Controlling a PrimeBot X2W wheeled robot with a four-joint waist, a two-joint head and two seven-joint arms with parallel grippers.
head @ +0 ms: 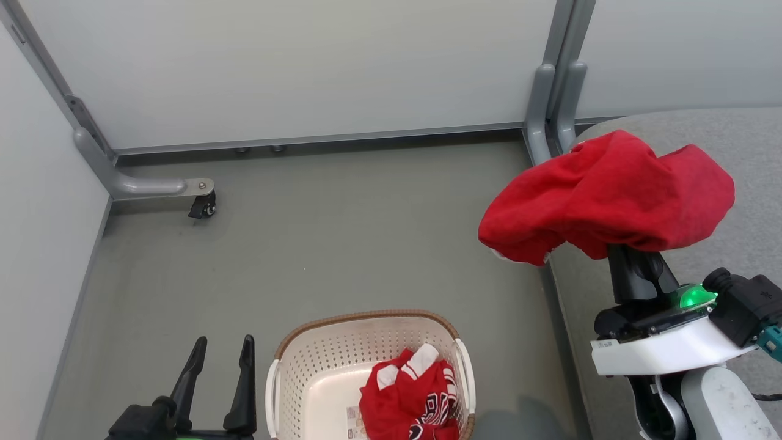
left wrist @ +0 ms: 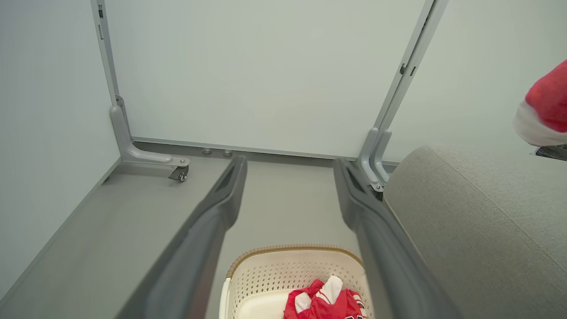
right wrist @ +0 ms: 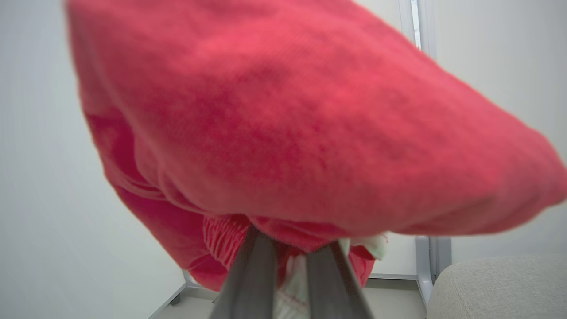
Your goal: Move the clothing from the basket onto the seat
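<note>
Right hand (head: 633, 260) grips the red garment (head: 611, 189), hanging over the corner of the seat (head: 748, 131) beside a partition post (head: 540, 110). Jersey (head: 409, 403) lies in the basket (head: 330, 360) on the floor (head: 336, 232); left hand (head: 223, 340) open just left of it, caster (head: 203, 208) beyond

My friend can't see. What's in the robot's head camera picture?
The right jaws, shut, hold a plain red garment up above the edge of the grey seat. A red jersey lies in the cream basket on the floor, with the open left jaws beside it.
</note>
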